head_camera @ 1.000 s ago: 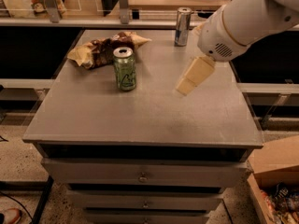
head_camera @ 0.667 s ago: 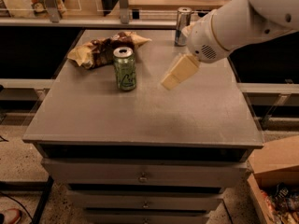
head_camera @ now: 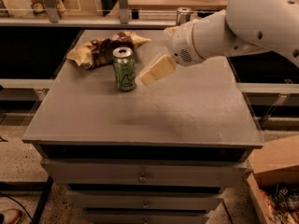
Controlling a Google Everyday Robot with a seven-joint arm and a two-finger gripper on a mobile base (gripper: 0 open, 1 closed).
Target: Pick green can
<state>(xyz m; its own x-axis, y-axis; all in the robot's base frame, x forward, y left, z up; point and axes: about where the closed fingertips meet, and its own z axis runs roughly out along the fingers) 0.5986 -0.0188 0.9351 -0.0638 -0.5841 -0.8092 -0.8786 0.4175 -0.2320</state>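
Note:
The green can (head_camera: 124, 69) stands upright on the grey cabinet top (head_camera: 140, 115), left of centre, with a silver top and curved markings on its side. My gripper (head_camera: 145, 78) reaches in from the right on the white arm (head_camera: 233, 27). Its cream-coloured tip is just right of the can, a small gap apart, at about the height of the can's top. Nothing is held in it.
A crumpled brown and tan snack bag (head_camera: 100, 49) lies just behind the can. A taller silver can (head_camera: 183, 16) stands at the far edge, partly hidden by the arm. A cardboard box (head_camera: 275, 171) sits on the floor at the right. Drawers are below the top.
The arm has swung left across the cabinet top. The gripper tip has come from the right-hand middle area to just beside the green can. The can has not moved.

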